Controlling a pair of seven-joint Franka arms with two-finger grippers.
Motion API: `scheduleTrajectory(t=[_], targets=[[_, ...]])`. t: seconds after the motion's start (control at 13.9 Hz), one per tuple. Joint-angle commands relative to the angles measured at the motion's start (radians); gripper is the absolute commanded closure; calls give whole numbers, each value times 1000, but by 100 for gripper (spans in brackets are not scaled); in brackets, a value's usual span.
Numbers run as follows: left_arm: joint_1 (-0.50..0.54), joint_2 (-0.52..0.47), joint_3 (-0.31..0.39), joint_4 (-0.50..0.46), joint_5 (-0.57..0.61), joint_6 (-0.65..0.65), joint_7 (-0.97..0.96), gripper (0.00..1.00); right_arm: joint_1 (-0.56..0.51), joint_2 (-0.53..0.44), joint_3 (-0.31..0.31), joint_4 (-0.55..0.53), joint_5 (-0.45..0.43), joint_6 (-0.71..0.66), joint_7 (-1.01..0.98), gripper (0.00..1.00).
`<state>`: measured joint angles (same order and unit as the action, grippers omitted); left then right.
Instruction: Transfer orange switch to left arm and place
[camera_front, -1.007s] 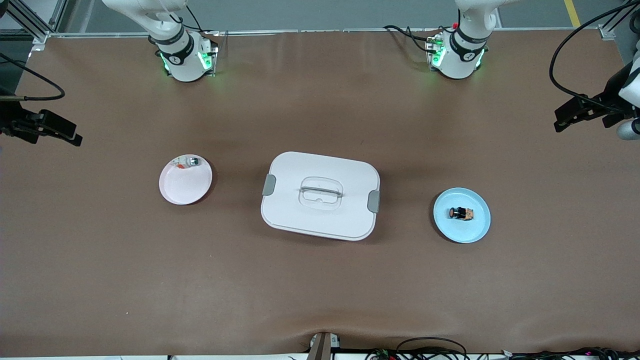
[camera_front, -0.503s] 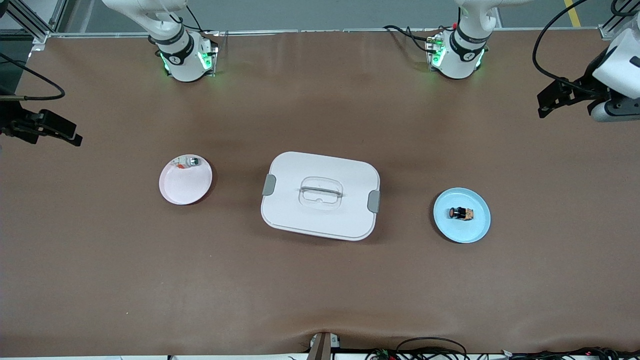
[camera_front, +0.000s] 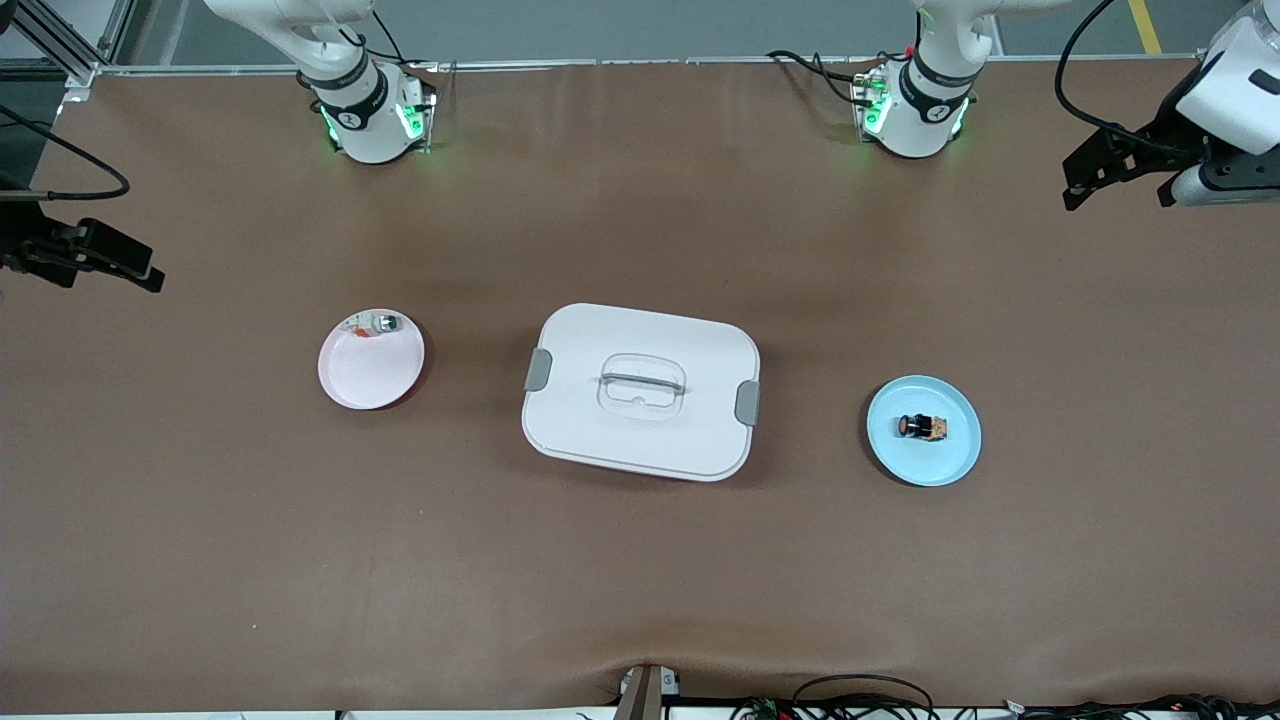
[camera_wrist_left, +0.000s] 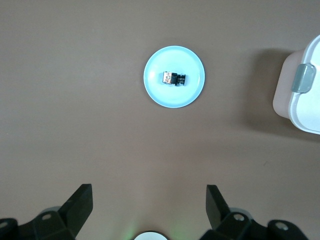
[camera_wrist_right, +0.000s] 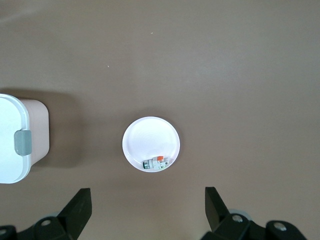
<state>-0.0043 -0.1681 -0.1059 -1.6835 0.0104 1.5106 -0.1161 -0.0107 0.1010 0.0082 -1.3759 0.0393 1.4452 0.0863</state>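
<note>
The black and beige switch (camera_front: 922, 427) lies on its side on a light blue plate (camera_front: 950, 465), toward the left arm's end of the table. In the left wrist view, the switch (camera_wrist_left: 173, 78) and the plate (camera_wrist_left: 152, 92) are well ahead of the fingers. The white box (camera_front: 640, 390) stands mid-table between the two plates; one latched end shows in the left wrist view (camera_wrist_left: 305, 92). My left gripper (camera_front: 1117, 195) hangs open and empty over the table's edge at the left arm's end, also seen in its own view (camera_wrist_left: 148, 200). My right gripper (camera_front: 140, 275) waits open and empty over the right arm's end, also in its own view (camera_wrist_right: 147, 200).
A pink plate (camera_front: 371, 375) toward the right arm's end holds a small silvery-grey component (camera_front: 375, 324) with an orange bit, also in the right wrist view (camera_wrist_right: 156, 163). The box's other end shows there too (camera_wrist_right: 20, 145). Cables lie along the table's near edge.
My left gripper has risen into fuller view and moved toward the robots' side of the table and slightly inward. The right arm, box, plates and switch have not moved.
</note>
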Motion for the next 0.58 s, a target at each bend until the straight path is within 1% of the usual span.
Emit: scheduleTrajectory(t=[0.0,0.22,0.5], targets=[[-13,-10,12,-12,-14,14,6,0,-14,-29,7,-31,13,12,-11,0],[-16,15,6,30,-7,-19,4,0,-14,-29,7,-31,13,14,-11,0],[-10,22,11,31,-3,-46,-13,0,-12,-29,7,-31,13,18,-11,0]])
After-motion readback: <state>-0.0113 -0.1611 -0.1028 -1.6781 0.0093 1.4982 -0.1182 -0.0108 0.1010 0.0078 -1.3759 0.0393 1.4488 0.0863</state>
